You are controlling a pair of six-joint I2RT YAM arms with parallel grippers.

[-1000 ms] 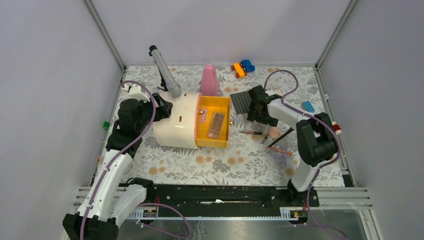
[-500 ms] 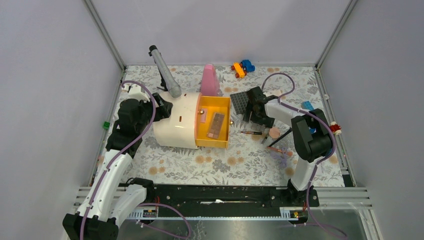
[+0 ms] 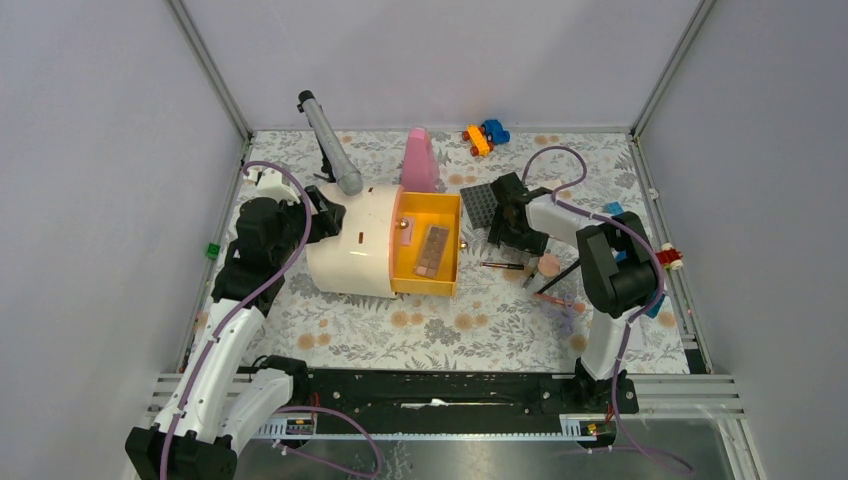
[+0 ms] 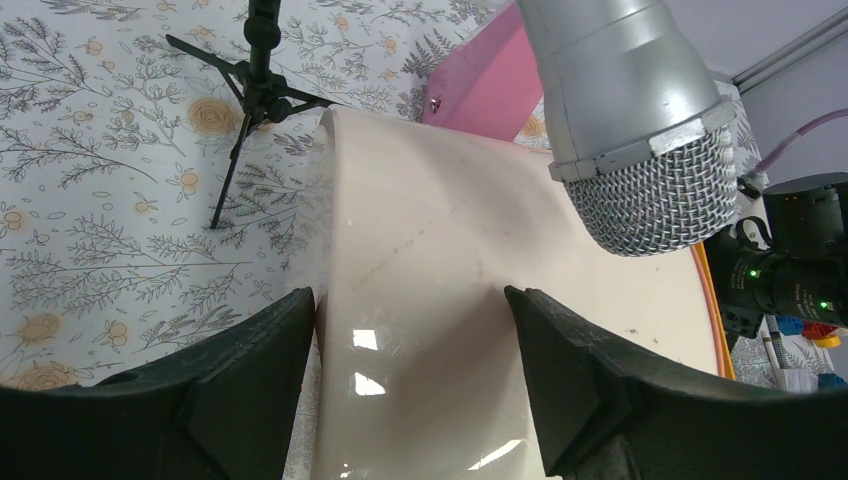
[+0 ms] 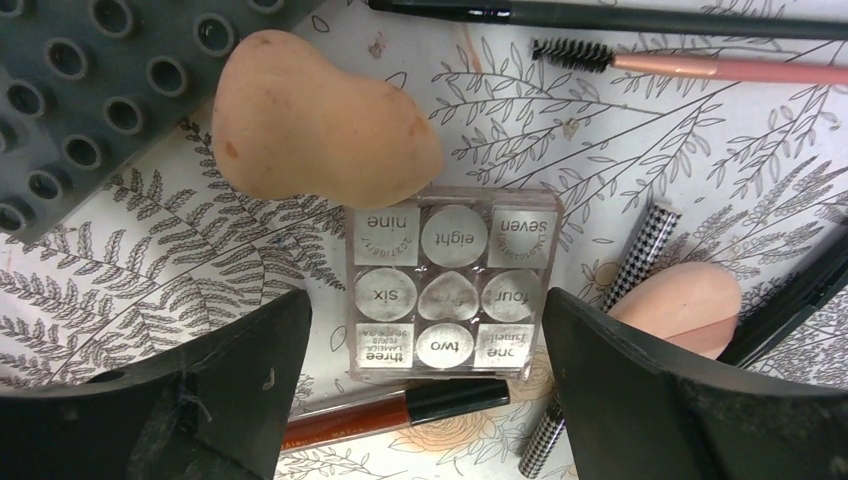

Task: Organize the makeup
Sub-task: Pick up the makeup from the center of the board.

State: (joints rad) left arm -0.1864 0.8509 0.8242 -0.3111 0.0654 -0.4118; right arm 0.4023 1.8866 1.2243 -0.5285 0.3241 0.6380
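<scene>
compact (image 5: 447,283) — sponge (image 5: 320,120) just beside

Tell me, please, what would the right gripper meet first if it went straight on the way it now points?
Most likely the clear square palette, lying centred between the open fingers of the right gripper in the wrist view; how far away is unclear.
</scene>
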